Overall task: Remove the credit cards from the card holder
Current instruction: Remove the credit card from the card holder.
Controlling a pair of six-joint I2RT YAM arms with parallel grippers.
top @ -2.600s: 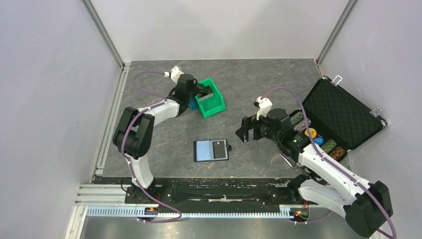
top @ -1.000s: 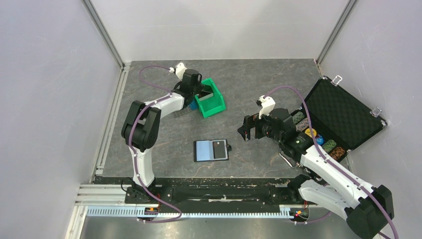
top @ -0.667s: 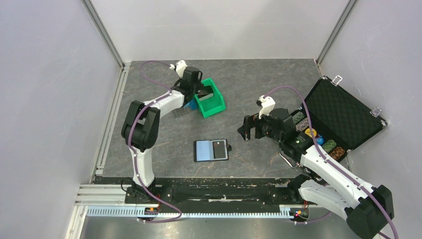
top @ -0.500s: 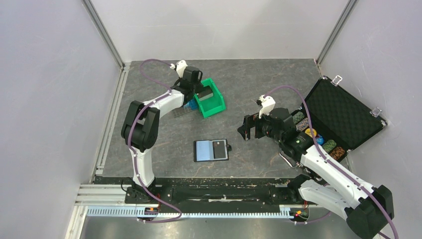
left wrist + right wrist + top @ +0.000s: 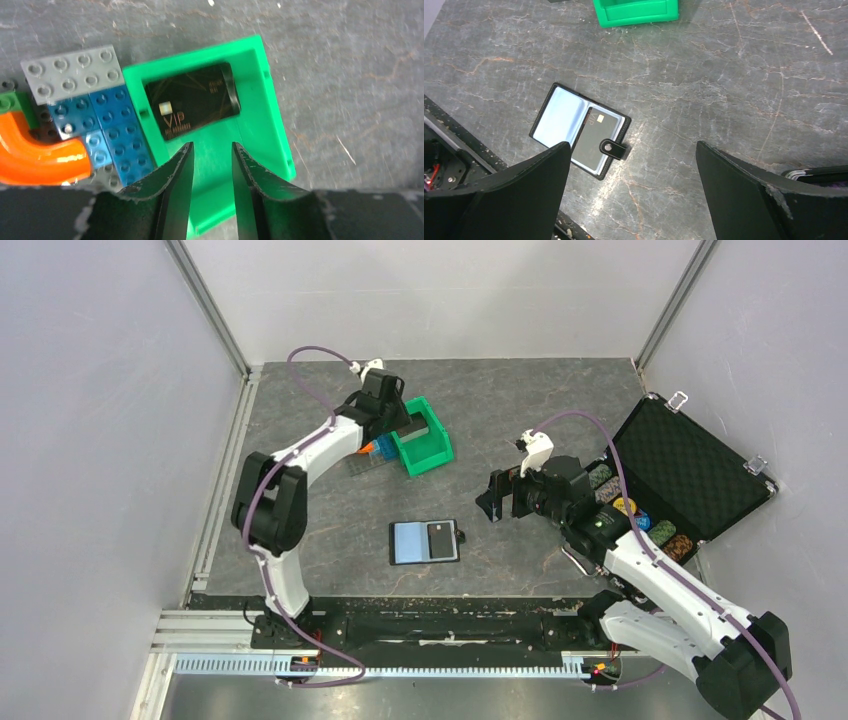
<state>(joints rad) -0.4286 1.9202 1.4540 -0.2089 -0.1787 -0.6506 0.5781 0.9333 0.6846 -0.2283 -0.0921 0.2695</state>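
Left hand (image 5: pixel 211 146) parted, empty, over green bin (image 5: pixel 272 135) holding one credit card (image 5: pixel 192 107) | right hand (image 5: pixel 633 147) spread wide | card holder (image 5: pixel 410 542) at bin's 6 o'clock, second card (image 5: pixel 437 538) inside | best lift straight up before reaching

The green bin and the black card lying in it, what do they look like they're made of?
The green bin: probably moulded plastic with a slight sheen, judging by its uniform bright colour, crisp rim and small ribs. The black card: likely glossy plastic, thin and flat, with a metallic chip and gold "VIP" print. A metal card can't be ruled out.
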